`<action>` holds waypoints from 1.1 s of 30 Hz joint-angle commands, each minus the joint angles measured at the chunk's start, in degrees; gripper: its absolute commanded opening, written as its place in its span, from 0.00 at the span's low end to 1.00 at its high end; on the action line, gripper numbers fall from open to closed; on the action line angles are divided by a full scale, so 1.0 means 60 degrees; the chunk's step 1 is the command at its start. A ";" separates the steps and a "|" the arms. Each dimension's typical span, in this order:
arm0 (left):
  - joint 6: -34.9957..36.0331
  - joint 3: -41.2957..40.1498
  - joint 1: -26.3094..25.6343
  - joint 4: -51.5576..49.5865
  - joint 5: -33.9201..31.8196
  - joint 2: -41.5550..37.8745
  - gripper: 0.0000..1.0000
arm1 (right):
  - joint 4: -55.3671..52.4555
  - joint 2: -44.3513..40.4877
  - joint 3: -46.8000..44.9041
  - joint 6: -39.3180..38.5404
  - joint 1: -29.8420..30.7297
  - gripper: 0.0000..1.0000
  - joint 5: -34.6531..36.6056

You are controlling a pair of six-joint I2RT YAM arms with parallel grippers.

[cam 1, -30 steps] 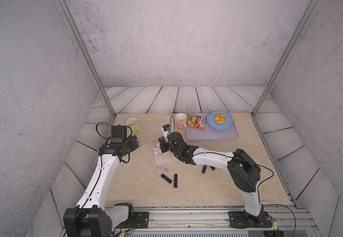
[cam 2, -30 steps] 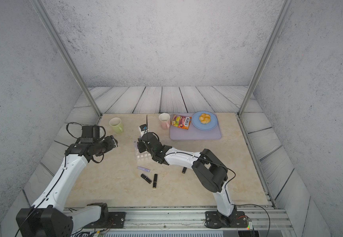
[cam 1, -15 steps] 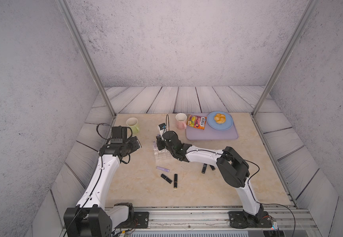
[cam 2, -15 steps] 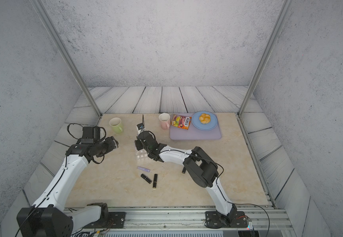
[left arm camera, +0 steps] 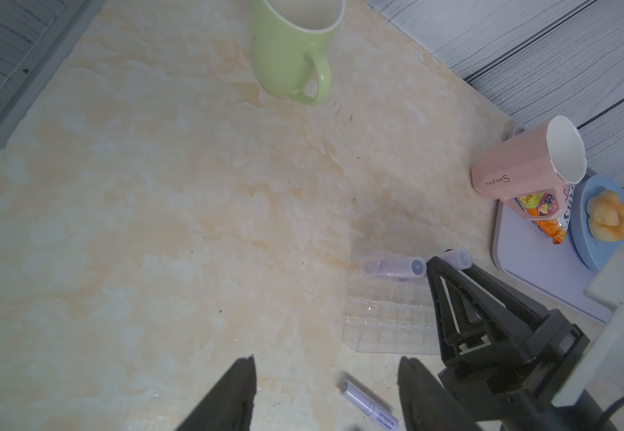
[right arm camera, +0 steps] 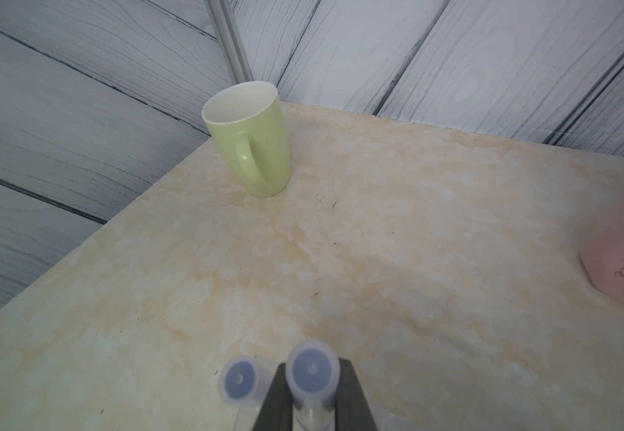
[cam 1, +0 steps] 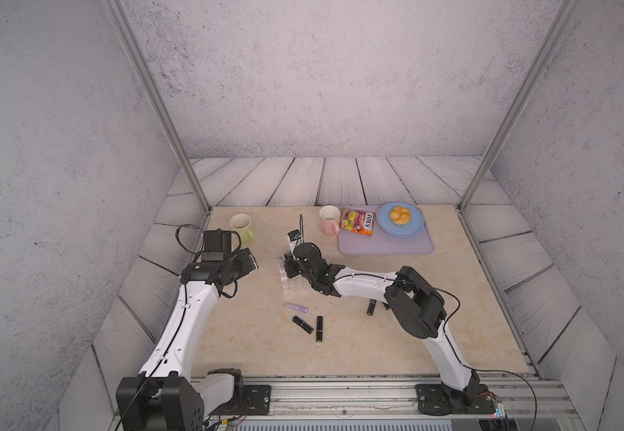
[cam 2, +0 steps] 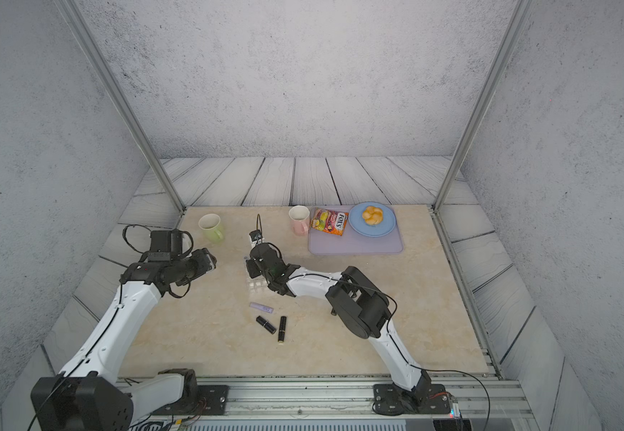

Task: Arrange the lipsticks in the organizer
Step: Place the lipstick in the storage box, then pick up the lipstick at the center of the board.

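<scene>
My right gripper (right arm camera: 312,367) is shut on a pale lilac lipstick (right arm camera: 311,388), held upright over the far edge of the clear organizer (left arm camera: 388,317). A second lilac lipstick (right arm camera: 241,378) stands in the organizer just beside it. In both top views the organizer (cam 1: 291,286) is half hidden under my right gripper (cam 1: 287,261). A third lilac lipstick (cam 1: 297,307) and two black lipsticks (cam 1: 303,324) (cam 1: 319,328) lie loose in front of it. Another black one (cam 1: 370,308) lies under my right forearm. My left gripper (left arm camera: 327,360) hangs open and empty left of the organizer.
A green mug (cam 1: 241,225) stands at the back left and a pink mug (cam 1: 329,219) at the back middle. A lilac mat (cam 1: 385,244) at the back right bears a snack packet (cam 1: 357,221) and a blue plate (cam 1: 413,228) with a bun.
My right gripper has moved left over the organizer with the lilac lipstick, and its elbow has folded in. The left arm has hardly moved.
</scene>
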 commanded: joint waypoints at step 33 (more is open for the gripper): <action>-0.0687 -0.0008 0.0453 -0.1192 -0.1727 -0.0833 0.64 | -0.8601 -0.2996 -0.1025 -0.0616 0.0708 0.48 -0.2965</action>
